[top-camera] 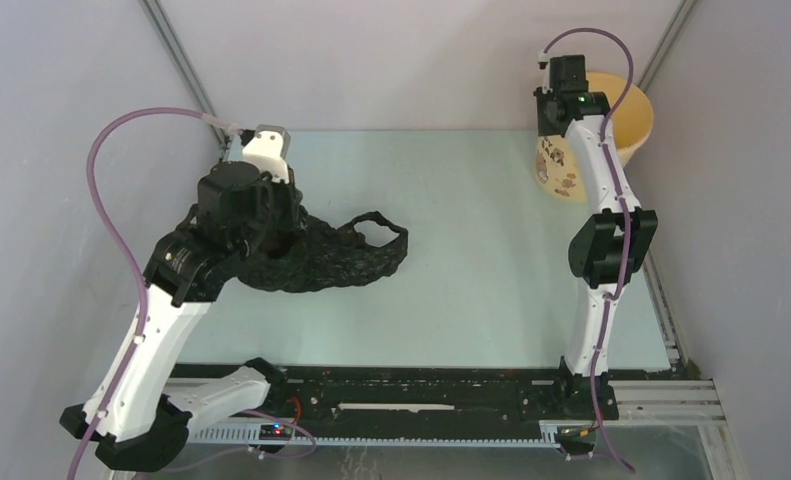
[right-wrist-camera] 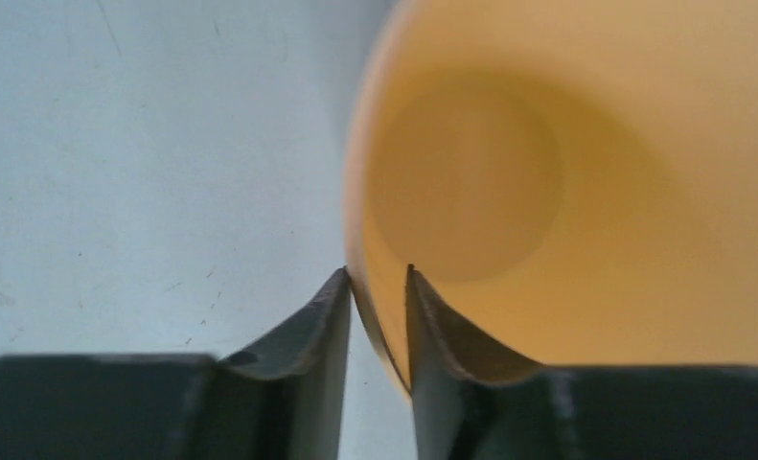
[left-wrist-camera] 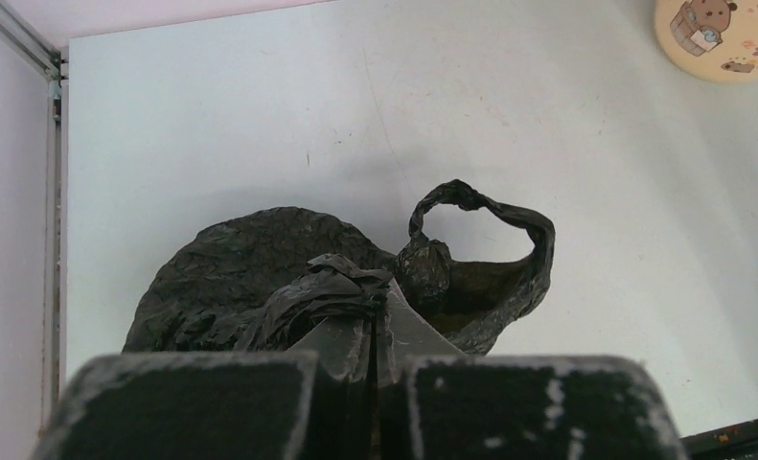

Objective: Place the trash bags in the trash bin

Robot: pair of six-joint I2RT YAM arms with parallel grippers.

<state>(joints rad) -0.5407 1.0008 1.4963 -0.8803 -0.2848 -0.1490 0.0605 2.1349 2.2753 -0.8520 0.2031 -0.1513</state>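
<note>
The black crinkled trash bag [top-camera: 336, 258] hangs from my left gripper above the pale table at centre left, one loop handle [left-wrist-camera: 485, 206] standing up. My left gripper [left-wrist-camera: 379, 321] is shut on a bunched fold of the trash bag [left-wrist-camera: 250, 278] at its near edge; in the top view it sits over the bag's left part [top-camera: 256, 215]. The pale yellow trash bin [top-camera: 571, 165] with bear pictures stands at the far right corner. My right gripper [right-wrist-camera: 378, 278] is closing on the bin's rim [right-wrist-camera: 356, 220], one finger outside and one inside; the bin's inside [right-wrist-camera: 566, 192] shows nothing in it.
Grey enclosure walls with metal corner posts [top-camera: 186, 60] close off the back and sides. A black rail [top-camera: 421, 395] runs along the near edge between the arm bases. The bin's side also shows at the top right of the left wrist view [left-wrist-camera: 724, 34].
</note>
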